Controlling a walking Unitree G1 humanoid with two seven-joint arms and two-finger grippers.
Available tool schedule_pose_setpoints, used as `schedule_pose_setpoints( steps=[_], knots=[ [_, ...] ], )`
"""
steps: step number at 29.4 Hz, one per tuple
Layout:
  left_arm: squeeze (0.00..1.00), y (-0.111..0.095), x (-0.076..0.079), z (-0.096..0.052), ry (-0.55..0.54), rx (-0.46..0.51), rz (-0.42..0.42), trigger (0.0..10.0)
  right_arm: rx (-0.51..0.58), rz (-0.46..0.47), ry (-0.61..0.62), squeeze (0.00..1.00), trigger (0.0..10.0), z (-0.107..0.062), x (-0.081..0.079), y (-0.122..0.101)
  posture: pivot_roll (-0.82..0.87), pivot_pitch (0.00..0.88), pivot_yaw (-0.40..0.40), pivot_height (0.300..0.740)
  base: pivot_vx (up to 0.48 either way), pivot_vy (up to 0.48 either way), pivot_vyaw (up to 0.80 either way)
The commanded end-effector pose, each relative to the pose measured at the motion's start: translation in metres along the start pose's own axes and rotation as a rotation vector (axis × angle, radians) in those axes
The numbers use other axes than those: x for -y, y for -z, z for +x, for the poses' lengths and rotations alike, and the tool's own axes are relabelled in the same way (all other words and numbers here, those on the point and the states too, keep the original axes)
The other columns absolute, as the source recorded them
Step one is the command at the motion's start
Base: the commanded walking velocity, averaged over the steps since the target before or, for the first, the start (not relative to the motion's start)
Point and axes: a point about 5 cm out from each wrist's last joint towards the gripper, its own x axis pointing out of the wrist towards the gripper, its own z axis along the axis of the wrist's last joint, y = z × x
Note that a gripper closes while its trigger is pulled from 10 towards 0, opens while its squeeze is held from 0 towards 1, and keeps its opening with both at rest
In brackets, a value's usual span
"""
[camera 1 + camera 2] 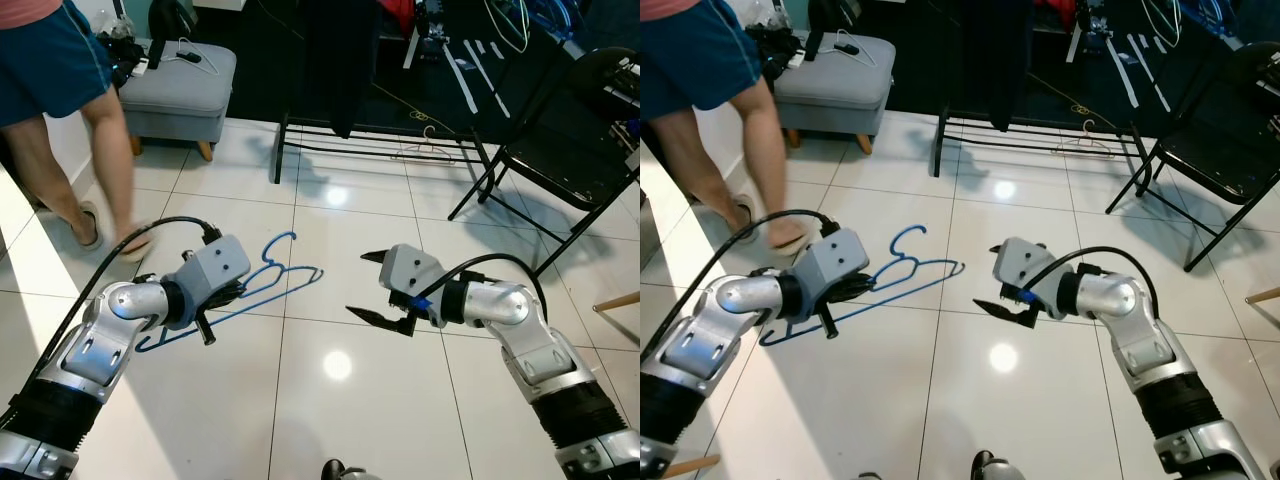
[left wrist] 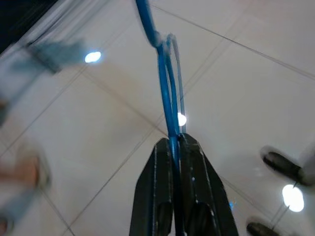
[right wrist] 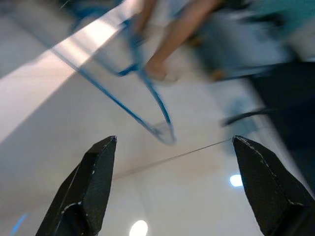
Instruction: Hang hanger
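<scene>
Blue thin plastic clothes hanger [image 1: 262,283] held in the air above the white tile floor [image 1: 340,400], pinched by the left gripper [image 2: 175,147], fingers closed on its thin bar. Right gripper [image 1: 375,288] hovers just beside the hanger's far corner, fingers spread wide, holding nothing. Black metal clothes rack [image 1: 380,140] stands well apart, ahead. Person's legs [image 1: 110,170] at left. Hanger looks light, fairly stiff, slick; likely to swing in a one-point pinch. Better hold near the hook neck.
</scene>
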Motion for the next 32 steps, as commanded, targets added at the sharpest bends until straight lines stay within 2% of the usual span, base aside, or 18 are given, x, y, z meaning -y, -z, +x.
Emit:
schedule_pose_setpoints(
  steps=[1,2,3,4,5,7,8,9,11,15,17,18,20,22,23,25,29,32],
  knots=[
    [0.00,0.009,-0.005,-0.002,-0.102,-0.025,-0.095,0.0,0.043,-0.001,0.168,0.00,10.0,-0.004,0.014,-0.006,-0.02,0.193,-0.091,0.740,0.000,0.000,0.00],
    [0.00,0.012,-0.008,-0.003,-0.179,-0.018,-0.164,0.0,0.096,0.036,0.280,0.00,10.0,-0.002,0.017,-0.011,-0.03,0.201,-0.087,0.740,0.000,0.000,0.00],
    [0.00,0.012,-0.008,-0.003,-0.179,-0.018,-0.164,0.0,0.096,0.036,0.280,0.00,10.0,-0.002,0.017,-0.011,-0.03,0.201,-0.087,0.740,0.000,0.000,0.00],
    [0.00,0.014,-0.009,-0.003,-0.221,-0.014,-0.203,0.0,0.127,0.063,0.337,0.00,10.0,-0.001,0.017,-0.014,-0.03,0.201,-0.087,0.740,0.000,0.000,0.00],
    [0.00,0.011,-0.007,-0.003,-0.228,0.026,-0.244,0.0,0.132,0.087,0.321,0.00,10.0,0.003,0.008,-0.013,-0.03,0.206,-0.085,0.740,0.000,0.000,0.00],
    [0.00,0.011,-0.007,-0.003,-0.228,0.026,-0.244,0.0,0.132,0.087,0.321,0.00,10.0,0.003,0.008,-0.013,-0.03,0.206,-0.085,0.740,0.000,0.000,0.00],
    [0.00,0.009,-0.005,-0.004,-0.236,0.062,-0.283,0.0,0.130,0.104,0.305,0.00,10.0,0.005,0.001,-0.011,-0.03,0.206,-0.085,0.740,0.000,0.000,0.00],
    [0.00,0.009,-0.005,-0.004,-0.236,0.062,-0.283,0.0,0.130,0.104,0.305,0.00,10.0,0.005,0.001,-0.011,-0.03,0.206,-0.085,0.740,0.000,0.000,0.00],
    [0.00,0.001,-0.004,-0.008,-0.264,0.149,-0.358,0.0,0.123,0.167,0.276,0.00,10.0,0.012,-0.016,-0.010,-0.02,0.214,-0.089,0.740,0.000,0.000,0.00],
    [0.00,-0.001,-0.004,-0.013,-0.287,0.179,-0.374,0.0,0.083,0.225,0.262,0.00,10.0,0.017,-0.027,-0.005,-0.02,0.220,-0.087,0.740,0.000,0.000,0.00],
    [0.00,-0.004,-0.004,-0.017,-0.299,0.216,-0.391,0.0,-0.034,0.270,0.252,0.00,10.0,0.020,-0.038,0.012,-0.02,0.209,-0.088,0.740,0.000,0.000,0.00],
    [0.00,-0.010,-0.003,-0.020,-0.285,0.269,-0.385,0.0,-0.055,0.300,0.239,0.00,10.0,0.021,-0.043,0.017,-0.02,0.205,-0.090,0.740,0.000,0.000,0.00],
    [0.00,-0.010,-0.003,-0.020,-0.285,0.269,-0.385,0.0,-0.055,0.300,0.239,0.00,10.0,0.021,-0.043,0.017,-0.02,0.205,-0.090,0.740,0.000,0.000,0.00],
    [0.00,-0.019,0.006,-0.025,-0.194,0.318,-0.281,0.2,0.088,0.482,0.192,0.00,10.0,0.025,-0.045,0.002,-0.02,0.189,-0.089,0.740,0.000,0.000,0.00],
    [0.00,-0.019,0.006,-0.025,-0.194,0.318,-0.281,0.2,0.088,0.482,0.192,0.00,10.0,0.025,-0.045,0.002,-0.02,0.189,-0.089,0.740,0.000,0.000,0.00],
    [0.00,-0.015,0.006,-0.025,-0.203,0.285,-0.262,0.0,0.217,0.488,0.126,0.00,10.0,0.026,-0.045,-0.018,-0.03,0.182,-0.086,0.740,0.000,0.000,0.00],
    [0.00,-0.017,0.005,-0.020,-0.220,0.276,-0.301,0.0,0.227,0.440,0.118,0.00,10.0,0.027,-0.047,-0.021,-0.02,0.187,-0.091,0.740,0.000,0.000,0.00],
    [0.00,-0.026,0.010,-0.015,-0.189,0.307,-0.341,0.0,0.207,0.414,0.157,0.00,10.0,0.031,-0.047,-0.019,-0.02,0.193,-0.093,0.740,0.000,0.000,0.00]
  ],
)
